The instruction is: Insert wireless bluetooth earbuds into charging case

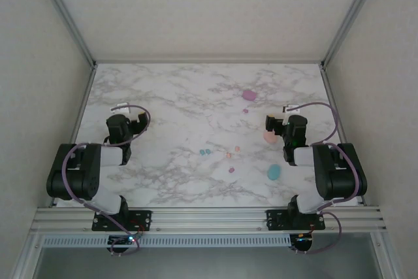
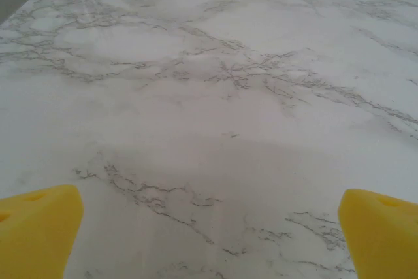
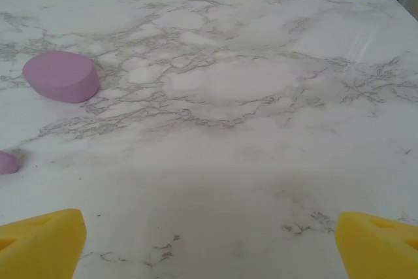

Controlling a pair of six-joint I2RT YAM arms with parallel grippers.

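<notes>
Marble tabletop, left pincer spread wide, right pincer likewise, both empty

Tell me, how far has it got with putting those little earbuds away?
Nothing looks done yet: the teal earbuds, pink earbuds and a purple earbud lie loose on the table, outside the purple case. Nothing is in hand either; the left claw and right claw are open and empty. All the inserting remains.

3 cases — 6 earbuds
</notes>
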